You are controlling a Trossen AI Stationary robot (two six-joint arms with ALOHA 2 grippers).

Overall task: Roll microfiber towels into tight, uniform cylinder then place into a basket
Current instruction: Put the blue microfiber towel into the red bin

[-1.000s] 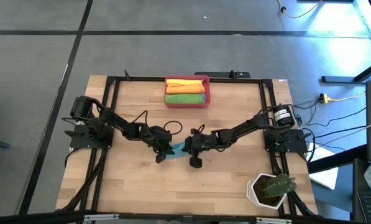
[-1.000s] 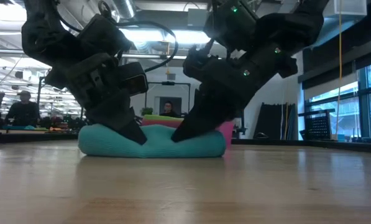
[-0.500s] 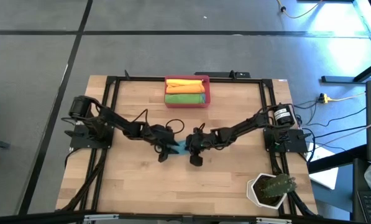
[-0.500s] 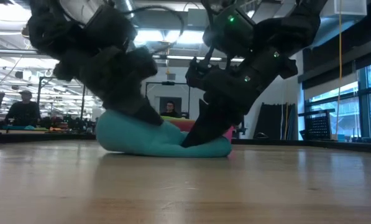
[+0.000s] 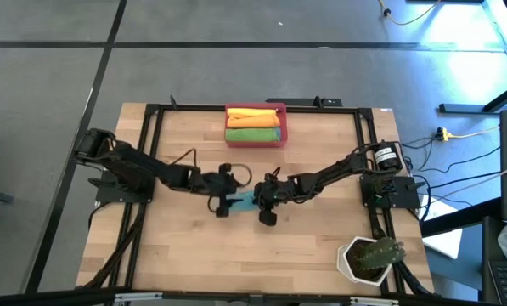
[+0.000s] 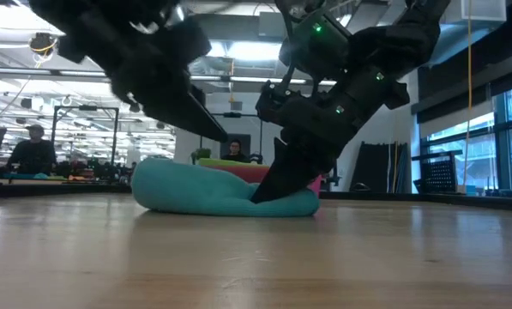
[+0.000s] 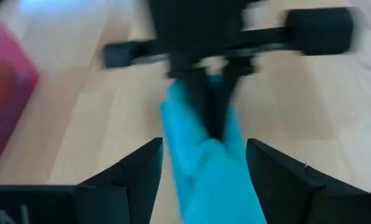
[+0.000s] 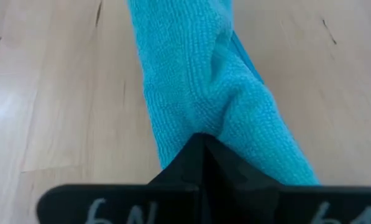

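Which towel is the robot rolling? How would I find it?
Look at the middle of the wooden table, where the two dark arms meet. Between the open left gripper and the shut right gripper lies a teal-blue towel. It lies on the wood; the yellow and green ones sit in the red basket.

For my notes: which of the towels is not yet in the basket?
The teal towel, on the table between both grippers; the yellow-orange and green ones lie in the red basket.

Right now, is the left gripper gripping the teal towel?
No, the left gripper hangs open above the teal towel.
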